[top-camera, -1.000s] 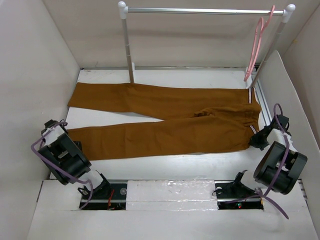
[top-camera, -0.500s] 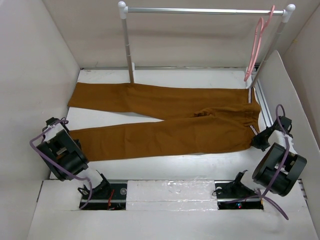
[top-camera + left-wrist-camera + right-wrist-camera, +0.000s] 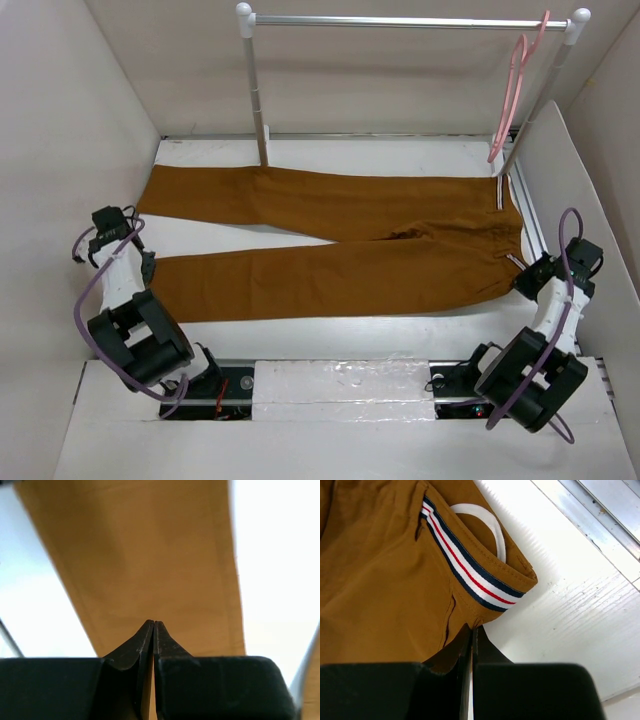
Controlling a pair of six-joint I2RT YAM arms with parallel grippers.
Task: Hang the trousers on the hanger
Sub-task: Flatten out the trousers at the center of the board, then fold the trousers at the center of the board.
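Trousers: flat on the desk, legs spread in a narrow V, hems to the L, waist to the R.
Long axis: runs L-R across the desk, approx parallel w/ the rail above.
Hanger: hooked on the R end of the rail, hanging free w/ nothing on it. It sits above and beyond the waist, well apart from the cloth.
L end effector: clenched, tips touching, at the hem of the near leg. In its wrist view the leg runs straight away from it. We can't tell if any cloth is pinched.
R end effector: clenched, tips at the near corner of the waistband, just below the striped trim. Cloth caught or not, we can't tell.
Key relation: one end effector at each end of the long axis, w/ the hanger off the R end, farther back and higher.
Nearer arm: R for the waist and hanger. L reaches the hems only.
Step, our guess: getting hold of both ends before any lift or fold.
Progress: early, we judge. Nothing is on the hanger yet.
Next move needs: a sure pinch at both ends, then folding the length so it can pass over the hanger bar.
Risk: a thin pinch may slip, and the free hanger may swing when touched.
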